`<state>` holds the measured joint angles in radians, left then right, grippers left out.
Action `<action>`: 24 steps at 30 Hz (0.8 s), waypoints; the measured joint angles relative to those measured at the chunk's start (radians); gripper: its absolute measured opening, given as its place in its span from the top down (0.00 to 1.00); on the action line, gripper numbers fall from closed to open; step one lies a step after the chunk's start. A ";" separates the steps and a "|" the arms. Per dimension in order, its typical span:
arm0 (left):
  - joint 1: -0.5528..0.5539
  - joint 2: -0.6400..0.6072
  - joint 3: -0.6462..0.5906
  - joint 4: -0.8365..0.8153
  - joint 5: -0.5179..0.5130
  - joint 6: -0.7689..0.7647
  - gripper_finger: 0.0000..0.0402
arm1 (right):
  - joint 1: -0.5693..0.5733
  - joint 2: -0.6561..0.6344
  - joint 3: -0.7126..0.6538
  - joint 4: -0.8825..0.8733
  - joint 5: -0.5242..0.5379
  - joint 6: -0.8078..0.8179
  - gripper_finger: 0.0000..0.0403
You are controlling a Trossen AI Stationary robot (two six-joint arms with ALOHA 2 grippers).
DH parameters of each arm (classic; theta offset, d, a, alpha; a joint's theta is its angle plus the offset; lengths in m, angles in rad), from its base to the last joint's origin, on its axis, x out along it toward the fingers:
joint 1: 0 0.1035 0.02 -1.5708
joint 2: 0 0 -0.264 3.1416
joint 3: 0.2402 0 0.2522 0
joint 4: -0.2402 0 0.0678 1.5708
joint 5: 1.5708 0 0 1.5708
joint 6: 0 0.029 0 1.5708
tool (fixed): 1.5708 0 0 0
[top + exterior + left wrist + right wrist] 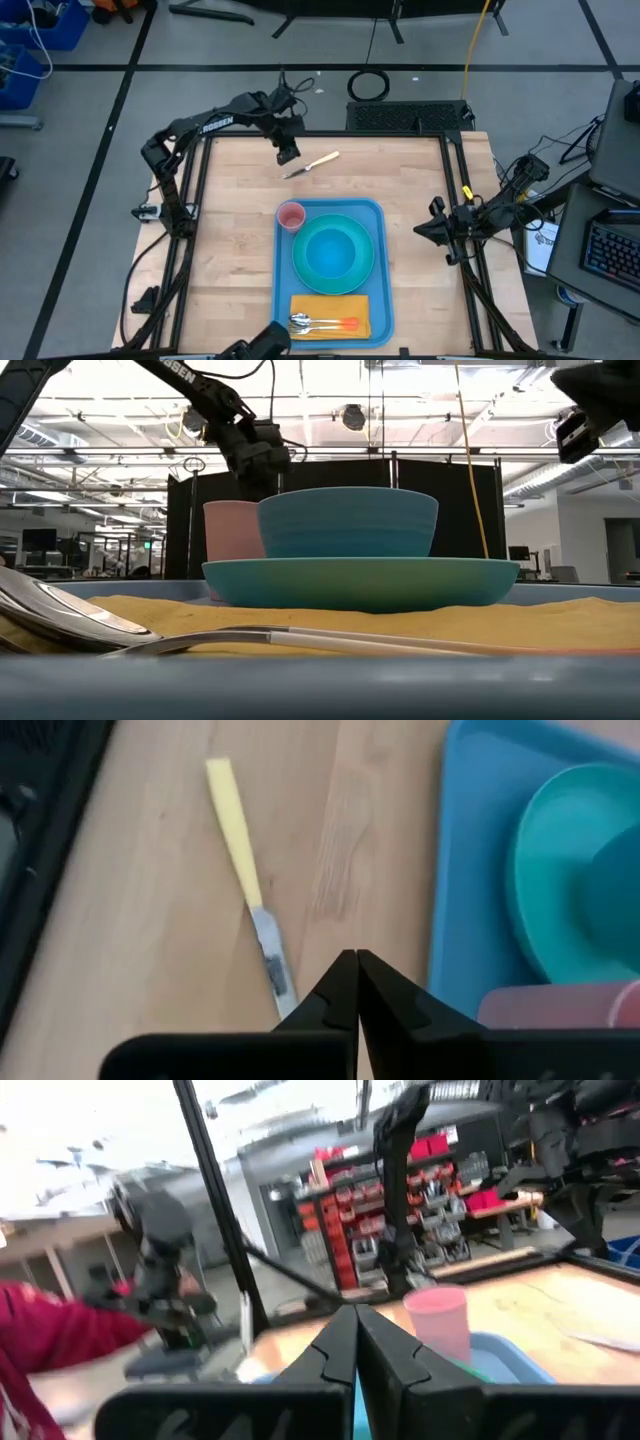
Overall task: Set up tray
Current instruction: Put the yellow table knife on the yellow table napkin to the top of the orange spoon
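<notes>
The large flat blue plastic tray lay on the pale wooden surface, toward its near edge and about midway between the two arms. On it sat a round turquoise plate carrying a teal bowl, with a small pink plastic cup at the tray's far left corner just beside the plate. A yellow-orange rectangular napkin lay at the near end with metal cutlery on top of it. Beyond the tray's far rim, apart from it, a table knife with a pale yellow handle lay slantwise on bare wood. The left gripper hung just beside the blade end, fingers together and empty. The right gripper waited at the right edge, fingers pressed together, clear of the tray.
</notes>
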<state>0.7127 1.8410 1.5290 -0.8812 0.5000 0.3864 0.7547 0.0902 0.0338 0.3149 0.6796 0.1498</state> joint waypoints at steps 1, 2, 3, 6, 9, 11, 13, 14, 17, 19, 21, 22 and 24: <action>0.005 -0.005 0.000 0.003 0.010 0.008 0.99 | 0.000 0.000 0.002 0.027 0.000 0.001 1.00; 0.007 -0.008 0.001 0.010 0.027 0.016 0.99 | 0.000 0.000 0.002 0.050 0.000 0.002 1.00; 0.009 -0.012 0.000 0.013 0.051 0.028 0.99 | 0.000 0.000 0.002 0.072 0.000 0.002 1.00; 0.020 -0.055 -0.028 0.027 0.126 0.058 0.99 | 0.000 0.000 0.002 0.112 0.000 0.003 1.00; 0.026 -0.133 -0.095 0.135 0.163 0.045 0.99 | 0.000 0.000 0.002 0.118 0.000 0.003 1.00; 0.029 -0.195 -0.165 0.208 0.162 0.019 0.99 | 0.000 0.000 0.002 0.114 0.000 0.003 1.00; 0.028 -0.264 -0.244 0.310 0.159 -0.007 0.99 | 0.000 0.000 0.002 0.116 0.000 0.003 1.00; 0.028 -0.301 -0.286 0.349 0.157 -0.025 0.99 | 0.000 0.000 0.002 0.117 0.001 0.003 1.00; 0.026 -0.409 -0.427 0.479 0.162 -0.092 0.99 | -0.001 0.002 0.002 0.173 0.003 -0.053 1.00; 0.026 -0.476 -0.525 0.556 0.155 -0.138 0.99 | -0.001 0.001 0.002 0.234 0.001 -0.111 1.00; 0.019 -0.535 -0.621 0.659 0.154 -0.186 0.99 | -0.002 0.004 0.002 0.280 -0.002 -0.129 1.00; 0.016 -0.560 -0.661 0.702 0.152 -0.199 0.99 | -0.003 0.005 0.002 0.302 -0.001 -0.149 1.00; 0.012 -0.606 -0.734 0.756 0.157 -0.225 0.98 | -0.014 0.005 0.002 0.332 0.025 -0.174 1.00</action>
<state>0.7250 1.2348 0.7946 -0.1257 0.6569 0.1619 0.7404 0.0948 0.0360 0.6468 0.7049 -0.0240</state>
